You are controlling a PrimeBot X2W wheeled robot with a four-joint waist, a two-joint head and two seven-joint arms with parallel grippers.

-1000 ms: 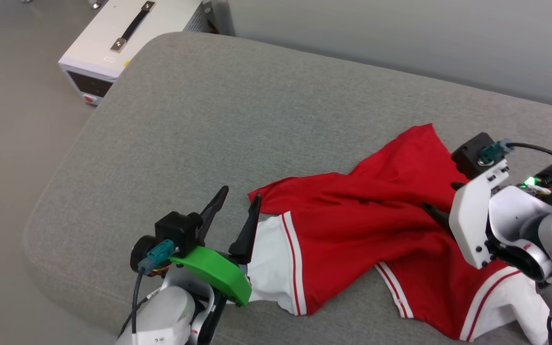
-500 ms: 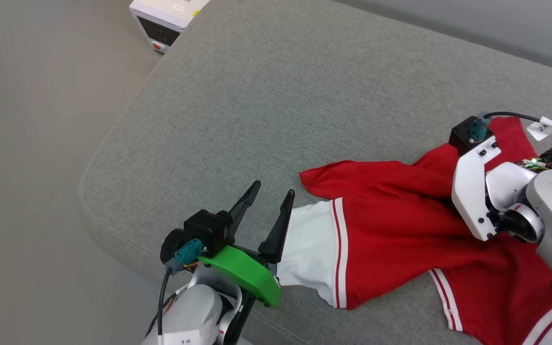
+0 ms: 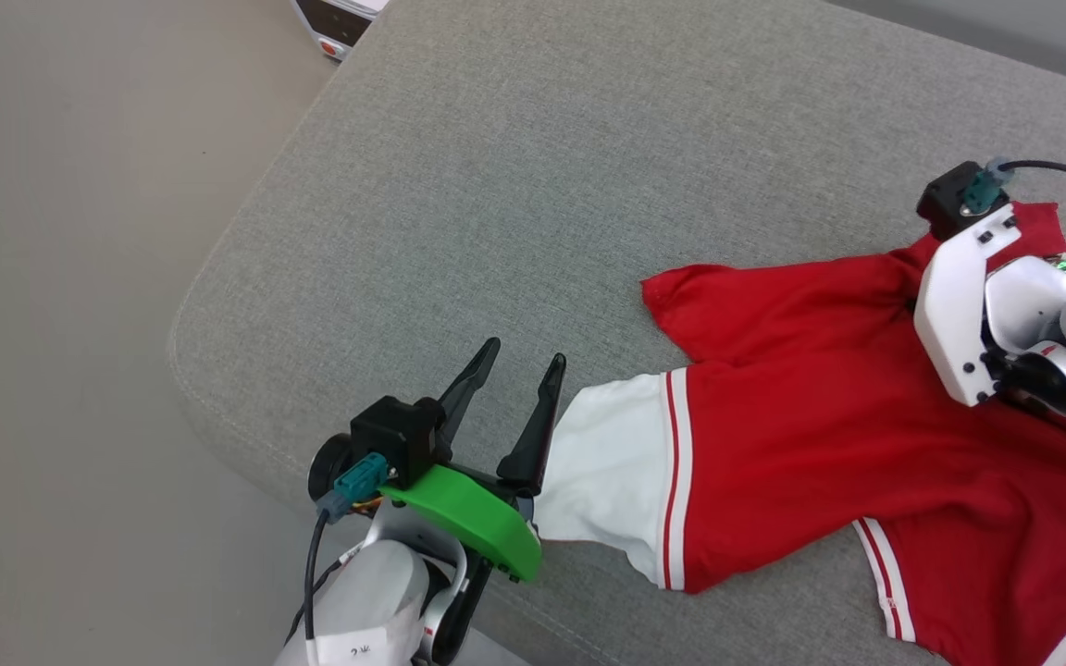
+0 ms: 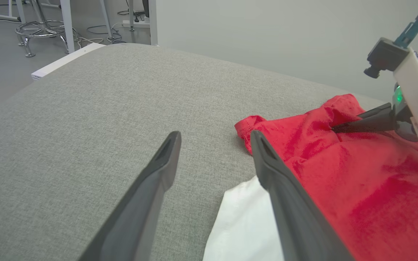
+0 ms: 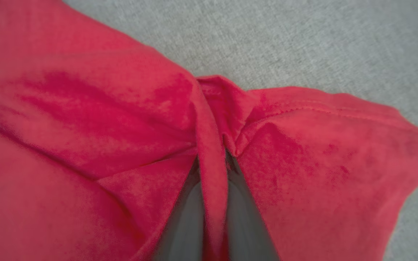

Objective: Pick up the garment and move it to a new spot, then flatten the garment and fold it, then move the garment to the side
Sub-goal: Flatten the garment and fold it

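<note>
1. The left end effector hangs nearest, its dark fingers spread and empty, just beside the white sleeve.
2. The red jersey-style garment lies rumpled on the grey fabric cushion.
3. Farthest, the right end effector is clenched on a red fold (the pick-up step); the next move probably calls for a steady lift.

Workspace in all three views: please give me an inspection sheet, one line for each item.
Surface: grey fabric cushion, rounded corner, no stains seen.
Job's things: red shirt with white sleeve, lying crumpled on the cushion's right part.
Clutter: nothing seen.
Grippers: left gripper open, beside the white sleeve, holding nothing; right gripper shut on a fold of the shirt.
Cables: black cable at the left wrist camera, another at the right; loose cables on the floor far off.
Surroundings: grey floor, pale wall, white box on the floor, stool base.
</note>
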